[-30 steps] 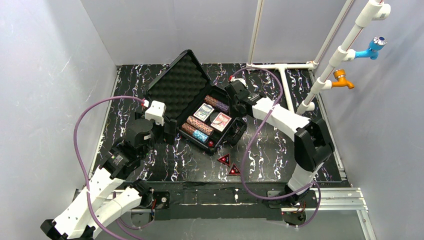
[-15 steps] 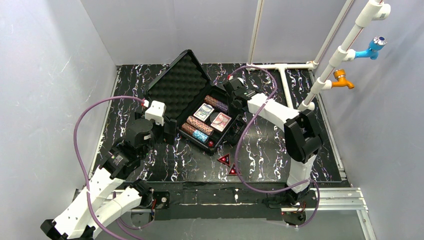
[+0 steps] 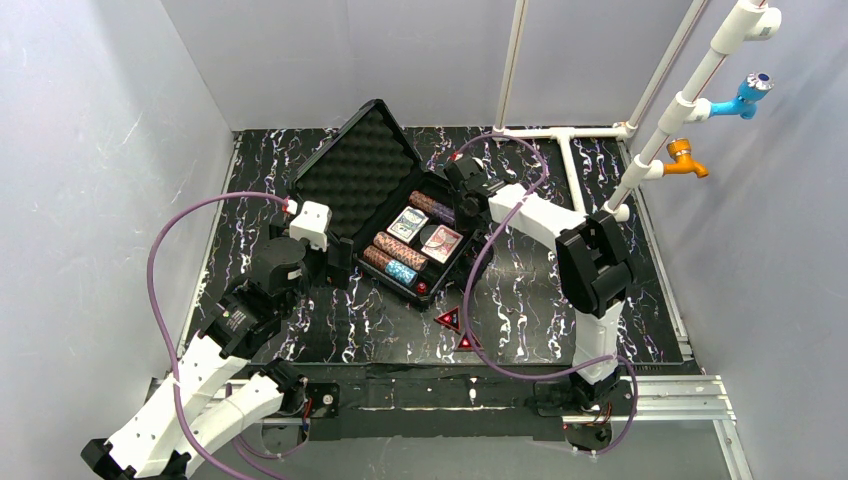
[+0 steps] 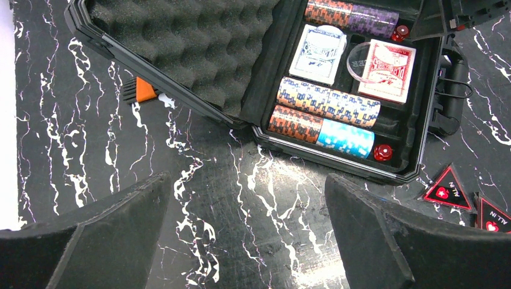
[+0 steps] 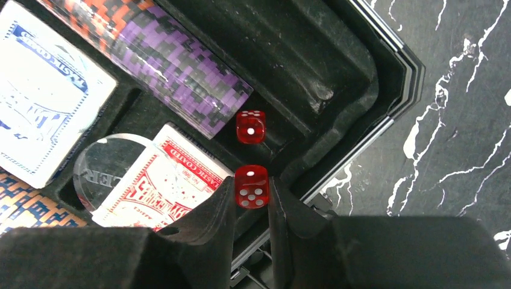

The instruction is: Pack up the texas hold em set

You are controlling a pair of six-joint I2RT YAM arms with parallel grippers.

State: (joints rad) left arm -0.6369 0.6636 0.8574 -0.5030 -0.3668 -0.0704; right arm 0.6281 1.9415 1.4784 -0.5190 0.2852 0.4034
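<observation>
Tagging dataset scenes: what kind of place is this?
Probably a robot lab test cell: plain grey walls enclose a black marbled table, an aluminium rail edges it, and white PVC pipes carry coloured taps.

Black hard-plastic case [image 4: 193, 42]: grey egg-crate foam lining
Small red translucent cube dice [image 5: 250, 126]: white pips
Black stone-look counter [image 4: 90, 150]: white marble veining

Marbled table [image 3: 260, 170] under case [image 3: 355, 170], red markers [image 3: 448, 319]

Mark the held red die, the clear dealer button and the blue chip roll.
held red die [image 5: 252, 188]: right wrist view, front face.
clear dealer button [image 5: 107, 170]: right wrist view, disc middle.
blue chip roll [image 4: 344, 137]: left wrist view, side.
</observation>
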